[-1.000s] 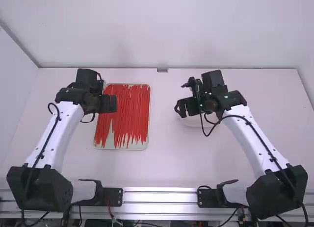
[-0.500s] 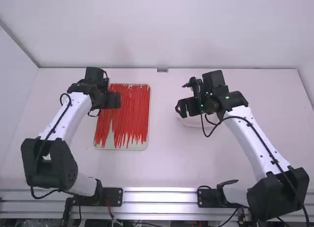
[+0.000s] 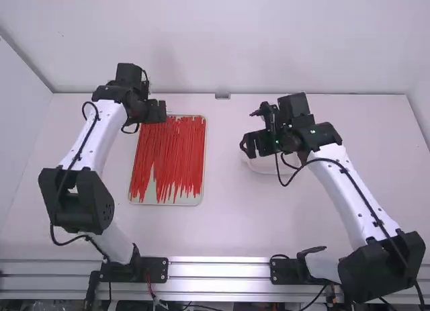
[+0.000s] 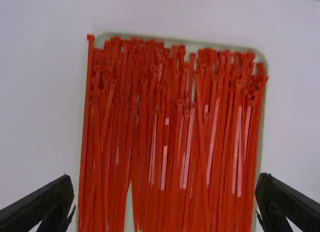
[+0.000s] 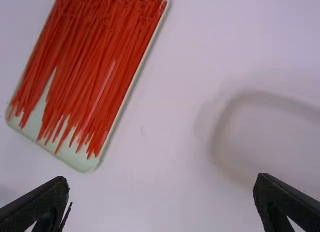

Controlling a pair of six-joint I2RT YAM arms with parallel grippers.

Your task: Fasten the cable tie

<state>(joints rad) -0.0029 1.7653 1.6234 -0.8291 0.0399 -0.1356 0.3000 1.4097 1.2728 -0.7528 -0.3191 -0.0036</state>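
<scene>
Several red cable ties point(image 3: 168, 156) lie in a heap on a pale tray point(image 3: 164, 203) left of the table's middle. My left gripper point(image 3: 156, 113) hangs over the tray's far left corner, open and empty. In the left wrist view the cable ties point(image 4: 170, 132) fan out across the tray point(image 4: 180, 40), and the left gripper point(image 4: 162, 212) has its fingers spread wide above them. My right gripper point(image 3: 254, 143) hovers right of the tray, open with nothing in it. The right wrist view shows the right gripper point(image 5: 160, 207) over bare table, the cable ties point(image 5: 95, 61) farther off.
A shallow white dish point(image 3: 265, 166) sits under and just right of the right gripper, also seen as the dish point(image 5: 270, 137) in the right wrist view. The tray's rim point(image 5: 75, 159) lies about a hand's width from it. Bare white table surrounds both.
My left gripper has moved away from the camera, from the tray's left edge up to its far left corner. The right arm has barely shifted.
</scene>
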